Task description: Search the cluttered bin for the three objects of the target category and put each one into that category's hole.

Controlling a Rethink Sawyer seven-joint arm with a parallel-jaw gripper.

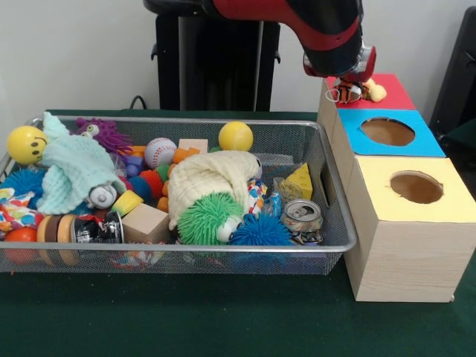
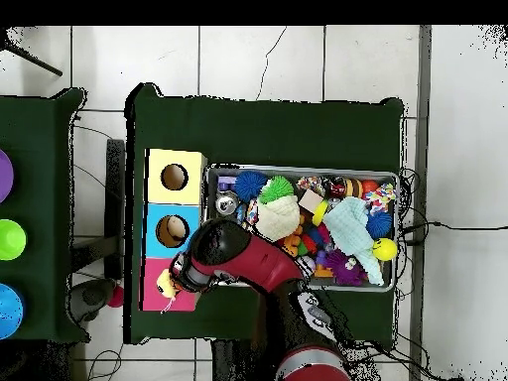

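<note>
Arm: red and black, reaching over the red-topped box (image 1: 387, 93).
Gripper (image 1: 349, 88): low over the red top — fingers closed on the tiger plush (image 1: 348, 91).
Yellow plush (image 1: 375, 92): on the red top, just beside the tiger.
Hole: hidden under the gripper.
Wire bin (image 1: 327, 186): on the green surface (image 1: 223, 320), full of clutter — spiky balls, yellow balls, wooden blocks.
</note>
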